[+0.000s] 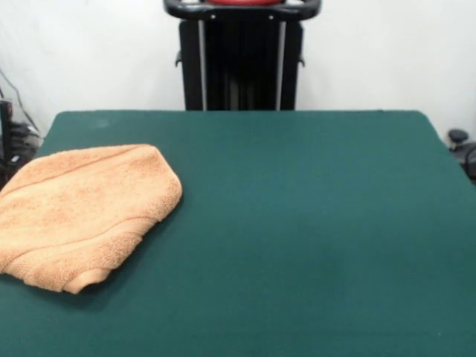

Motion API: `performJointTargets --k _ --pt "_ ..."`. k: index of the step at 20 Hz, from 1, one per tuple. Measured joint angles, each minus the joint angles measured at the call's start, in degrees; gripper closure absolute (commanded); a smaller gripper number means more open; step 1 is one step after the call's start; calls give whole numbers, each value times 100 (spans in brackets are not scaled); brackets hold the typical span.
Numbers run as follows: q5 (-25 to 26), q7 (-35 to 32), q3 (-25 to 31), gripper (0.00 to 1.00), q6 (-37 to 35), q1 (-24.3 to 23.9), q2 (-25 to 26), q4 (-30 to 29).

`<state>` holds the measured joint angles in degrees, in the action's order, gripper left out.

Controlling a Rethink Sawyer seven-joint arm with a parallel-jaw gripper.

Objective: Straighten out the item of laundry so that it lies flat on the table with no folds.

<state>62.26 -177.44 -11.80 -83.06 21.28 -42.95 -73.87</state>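
My gripper: out of view, state unknown | towel (82, 212): folded over, left near part of bench (312, 223), overhanging left edge

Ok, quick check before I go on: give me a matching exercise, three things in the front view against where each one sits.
Things:
1. towel
2. table
3. pedestal

Places:
A. top centre, beyond the table's far edge
B. left side of the table, folded over on itself, running off the picture's left edge
C. fills most of the picture, covered in dark green cloth

Pairs: 1-B, 2-C, 3-A. The gripper is not in view.
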Motion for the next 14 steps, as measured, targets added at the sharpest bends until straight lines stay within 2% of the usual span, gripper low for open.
performJointTargets --k 7,14 --pt "201 0 -271 0 568 -154 -307 -59" --pt "571 0 -301 0 875 -38 -75 -203"
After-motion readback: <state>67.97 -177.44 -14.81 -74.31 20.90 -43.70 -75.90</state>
